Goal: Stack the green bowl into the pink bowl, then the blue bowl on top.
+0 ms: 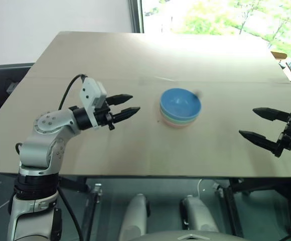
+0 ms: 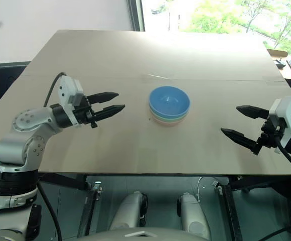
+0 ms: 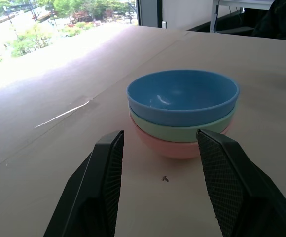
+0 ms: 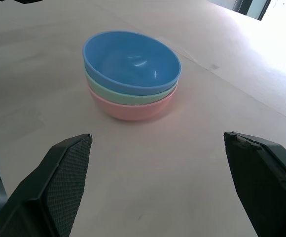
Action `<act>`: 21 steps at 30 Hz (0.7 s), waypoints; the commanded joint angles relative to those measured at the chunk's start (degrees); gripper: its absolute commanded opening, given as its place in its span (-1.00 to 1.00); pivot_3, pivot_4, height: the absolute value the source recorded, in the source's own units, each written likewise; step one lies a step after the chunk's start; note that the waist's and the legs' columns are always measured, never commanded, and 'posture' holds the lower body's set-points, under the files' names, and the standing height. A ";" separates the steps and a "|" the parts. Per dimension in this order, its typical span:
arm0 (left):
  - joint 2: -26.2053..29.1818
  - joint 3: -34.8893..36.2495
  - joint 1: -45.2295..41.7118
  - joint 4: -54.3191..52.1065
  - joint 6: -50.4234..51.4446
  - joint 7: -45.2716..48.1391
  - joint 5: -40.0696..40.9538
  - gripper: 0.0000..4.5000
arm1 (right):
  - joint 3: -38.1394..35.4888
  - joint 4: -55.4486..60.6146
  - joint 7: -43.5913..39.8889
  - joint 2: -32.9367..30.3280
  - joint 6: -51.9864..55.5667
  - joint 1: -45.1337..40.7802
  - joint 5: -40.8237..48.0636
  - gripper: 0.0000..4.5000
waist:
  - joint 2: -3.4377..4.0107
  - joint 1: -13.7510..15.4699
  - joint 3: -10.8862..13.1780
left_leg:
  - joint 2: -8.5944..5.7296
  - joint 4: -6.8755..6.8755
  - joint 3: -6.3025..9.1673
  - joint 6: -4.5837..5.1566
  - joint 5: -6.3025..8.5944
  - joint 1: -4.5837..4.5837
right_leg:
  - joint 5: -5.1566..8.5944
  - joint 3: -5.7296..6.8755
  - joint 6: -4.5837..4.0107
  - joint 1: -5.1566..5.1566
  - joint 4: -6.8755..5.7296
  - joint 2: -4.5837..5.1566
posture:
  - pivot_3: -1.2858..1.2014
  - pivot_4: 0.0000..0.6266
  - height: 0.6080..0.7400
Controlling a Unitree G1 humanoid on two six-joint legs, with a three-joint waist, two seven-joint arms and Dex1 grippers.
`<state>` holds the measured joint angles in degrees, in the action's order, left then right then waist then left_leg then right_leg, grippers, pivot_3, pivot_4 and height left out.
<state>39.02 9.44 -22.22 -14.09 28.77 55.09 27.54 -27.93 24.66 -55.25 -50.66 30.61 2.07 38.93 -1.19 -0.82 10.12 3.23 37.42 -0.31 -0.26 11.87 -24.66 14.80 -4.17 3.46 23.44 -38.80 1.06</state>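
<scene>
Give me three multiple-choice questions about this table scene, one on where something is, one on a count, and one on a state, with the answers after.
1. Where is the blue bowl?
A. On top of the stack
B. Under the green bowl
C. Alone at the table's edge

2. How many bowls are stacked?
A. One
B. Two
C. Three

3. How is the right gripper?
A. Shut on the pink bowl
B. Open and empty
C. Holding the green bowl

Answers:
1 A, it sits in the green bowl, which sits in the pink bowl.
2 C, three rims show.
3 B, its fingers stand apart, away from the stack, above the table.
</scene>
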 commanded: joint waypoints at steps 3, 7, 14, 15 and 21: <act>0.95 0.41 -1.34 -0.08 -0.29 0.26 1.29 0.10 | -1.09 0.30 0.31 -0.70 -1.66 -1.65 -0.18 1.00 | 0.00 0.00 0.00 | 0.00 0.00 0.00 0.00 0.00 0.00 | 0.00 0.00 0.00 0.00 0.00 0.00 | 0.03 -0.52 1.00; 0.50 -0.07 -0.52 -0.42 -0.95 -0.10 1.14 0.10 | 0.31 0.21 0.41 -0.56 -1.75 -2.89 -0.40 1.00 | 0.00 -0.01 0.00 | 0.00 0.00 -0.01 0.00 0.00 0.00 | 0.00 0.00 0.00 0.00 0.01 0.00 | 0.03 -0.52 1.00; -0.10 -0.59 0.48 -1.88 -1.57 -1.29 1.07 0.10 | 0.54 -0.67 -0.06 -0.86 -1.81 -3.54 -0.64 1.00 | 0.00 0.00 0.00 | 0.00 0.00 -0.01 0.00 0.00 0.00 | 0.00 -0.01 0.00 0.00 0.01 0.00 | 0.03 -0.52 1.00; -0.21 -0.72 0.57 -2.01 -1.74 -1.53 0.99 0.10 | 0.64 -0.79 -0.08 -0.84 -1.85 -3.63 -0.73 1.00 | 0.00 0.01 0.00 | 0.00 0.00 -0.01 0.00 0.00 -0.01 | 0.00 0.00 0.00 0.00 0.02 0.00 | 0.03 -0.52 1.00; -0.99 -1.58 0.73 -1.43 -3.21 -2.10 0.27 0.10 | 0.80 -0.40 0.44 -0.25 -2.03 -3.49 -0.98 1.00 | 0.00 0.01 0.00 | 0.00 0.00 -0.01 0.00 0.00 0.00 | 0.00 -0.01 0.00 0.00 0.01 0.00 | 0.03 -0.52 1.00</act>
<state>37.92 8.09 -21.56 -14.14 27.14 53.27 28.16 -26.70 23.58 -55.06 -50.66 29.73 -0.89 38.10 -1.19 -0.81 10.12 3.23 37.41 -0.32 -0.26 11.87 -24.67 14.80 -4.17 3.46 23.44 -38.79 1.06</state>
